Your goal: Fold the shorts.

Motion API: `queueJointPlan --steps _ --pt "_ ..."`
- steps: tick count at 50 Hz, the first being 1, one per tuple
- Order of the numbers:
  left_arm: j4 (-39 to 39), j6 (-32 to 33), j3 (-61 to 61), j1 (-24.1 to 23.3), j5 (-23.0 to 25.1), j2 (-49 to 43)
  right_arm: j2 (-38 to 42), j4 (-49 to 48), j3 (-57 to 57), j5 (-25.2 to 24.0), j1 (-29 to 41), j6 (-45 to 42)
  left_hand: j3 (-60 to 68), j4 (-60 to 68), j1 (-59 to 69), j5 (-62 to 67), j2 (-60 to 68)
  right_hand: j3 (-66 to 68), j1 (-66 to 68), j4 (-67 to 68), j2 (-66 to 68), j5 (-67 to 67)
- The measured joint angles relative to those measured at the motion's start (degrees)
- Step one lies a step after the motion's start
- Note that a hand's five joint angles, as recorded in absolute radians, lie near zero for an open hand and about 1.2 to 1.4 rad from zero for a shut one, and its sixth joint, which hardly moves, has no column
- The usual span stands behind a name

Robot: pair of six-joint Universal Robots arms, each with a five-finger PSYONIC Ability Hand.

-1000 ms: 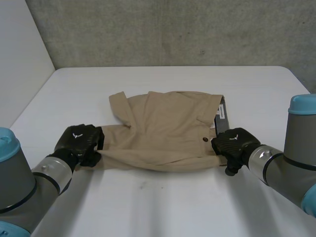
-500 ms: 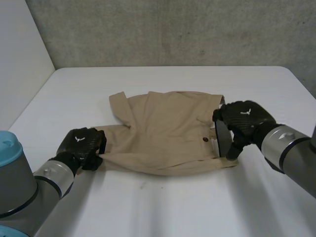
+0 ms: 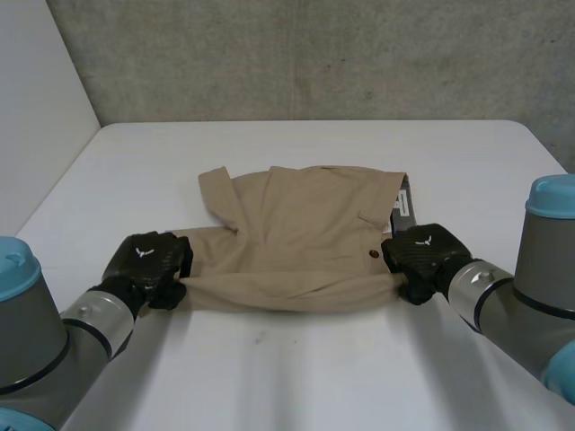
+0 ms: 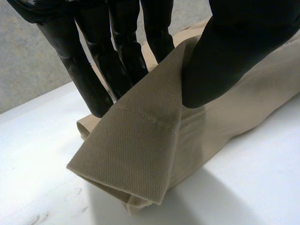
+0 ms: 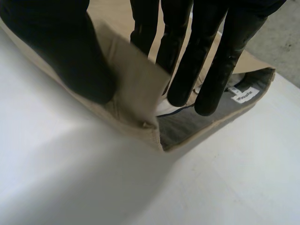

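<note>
shorts [image 3: 296,238] on table [image 3: 269,377] (middle) | left hand [image 3: 148,260] at left end | right hand [image 3: 424,256] at right end

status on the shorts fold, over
Left hand pinching the shorts at the near leg hem; right hand pinching the near waistband corner. Shorts lying on the table. Nothing in the way.

The left arm [image 3: 85,323] comes in from the lower left corner of the head view and reaches up toward the middle. Its black left hand [image 3: 148,260] sits left of the middle, with its back facing up. In the left wrist view, the thumb and the straight fingers pinch a corner of the shorts [image 3: 305,233] between them.

The right arm [image 3: 508,305] comes in from the lower right corner. The right hand [image 3: 422,256] sits right of the middle, back up. Its thumb and fingers pinch the other end of the shorts.
</note>
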Motion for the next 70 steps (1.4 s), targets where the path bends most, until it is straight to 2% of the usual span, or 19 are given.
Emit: queueJointPlan --steps 1,6,13,16,20,21,29,36,47,48,49,51,53,55,62,64,67,70 --pt "-0.08 0.07 -0.04 -0.03 0.03 -0.02 0.39 -1.23 -0.11 0.0 0.01 0.13 0.0 0.0 0.0 0.0 0.0 4.61 2.18 4.85 4.11 4.72" --pt "-1.33 1.71 0.05 -0.26 0.49 0.63 -0.3 -3.56 -0.69 0.12 0.1 0.74 0.0 0.01 0.0 0.0 0.0 6.0 2.29 6.44 5.02 6.11" --pt "-5.58 7.42 2.95 -0.51 1.54 7.1 -9.41 -3.82 -3.41 0.34 0.37 2.94 0.0 0.02 0.0 0.0 0.0 6.0 2.29 6.45 5.02 6.11" --pt "-8.45 10.14 8.14 -0.69 1.9 15.55 -16.99 -2.71 -8.39 0.53 0.4 4.55 0.06 0.02 0.0 0.0 0.08 6.0 2.29 6.46 5.02 6.11" --pt "-9.58 10.57 12.14 -0.74 1.93 20.77 -20.34 -1.2 -12.26 0.65 0.25 5.08 0.06 0.03 0.0 0.0 0.1 6.0 2.29 6.46 5.02 6.11" --pt "-10.77 10.46 17.88 -0.73 1.86 26.28 -23.54 1.45 -18.18 0.83 0.03 5.44 0.07 0.03 0.0 0.0 0.11 6.0 2.29 6.47 5.02 6.11" --pt "-15.76 9.64 33.68 -0.37 1.41 31.29 -25.69 7.23 -32.42 1.98 0.0 5.48 0.07 0.03 0.0 0.0 0.14 6.09 2.29 6.47 5.02 6.11" --pt "-18.65 9.46 40.96 -0.47 1.25 25.11 -21.95 8.91 -35.29 3.8 1.15 5.12 0.07 0.03 0.0 0.0 0.14 6.16 2.29 6.47 5.02 6.11" --pt "-18.11 9.47 41.15 -1.59 1.34 5.38 -8.8 9.09 -29.7 4.9 4.0 4.82 0.07 0.03 0.0 0.0 0.14 6.38 2.29 6.47 5.03 6.11" --pt "-17.09 9.57 42.4 -1.8 1.35 -1.26 -4.46 8.24 -29.56 5.66 4.45 4.89 0.07 0.04 0.0 0.0 0.14 6.38 2.29 6.48 5.02 6.11" --pt "-17.09 9.57 42.4 -1.8 1.35 -1.26 -4.46 8.24 -29.56 5.66 4.45 4.89 0.07 0.04 0.0 0.0 0.14 6.38 2.29 6.48 5.02 6.11" --pt "-15.24 9.65 45.06 -2.04 1.17 -8.35 0.35 5.42 -30.42 7.32 4.93 4.9 0.07 0.04 0.0 0.0 0.15 6.38 2.29 6.49 5.11 6.11" --pt "-14.71 9.67 45.89 -2.12 1.07 -9.8 1.07 4.76 -30.64 7.64 5.02 4.89 0.07 0.04 0.0 0.0 0.15 6.38 2.29 6.49 5.11 6.11" --pt "-11.6 9.72 51.31 -2.87 0.07 -15.63 5.69 -1.99 -33.04 10.6 5.69 4.78 0.07 0.04 0.0 0.0 0.17 6.38 2.29 6.5 5.11 6.11" --pt "-4.02 9.62 66.58 -5.02 -4.63 -18.48 7.64 -14.78 -40.89 14.48 6.5 4.7 0.1 0.04 0.0 0.0 0.2 6.38 2.29 6.51 5.11 6.11" --pt "-3.24 9.6 67.96 -5.23 -5.07 -18.18 7.28 -15.85 -41.65 14.72 6.53 4.76 0.1 0.04 0.0 0.0 0.2 6.38 2.29 6.51 5.11 6.11" --pt "1.74 9.27 73.43 -6.43 -6.77 -14.33 3.53 -22.2 -45.14 16.13 6.6 5.41 0.08 0.04 0.0 0.0 0.2 6.38 2.49 6.62 5.11 6.11" --pt "4.81 8.61 73.92 -6.96 -7.17 -10.82 1.05 -24.95 -46.17 16.7 6.59 5.9 0.08 0.04 0.0 0.0 0.2 6.38 2.45 6.72 5.11 6.11"
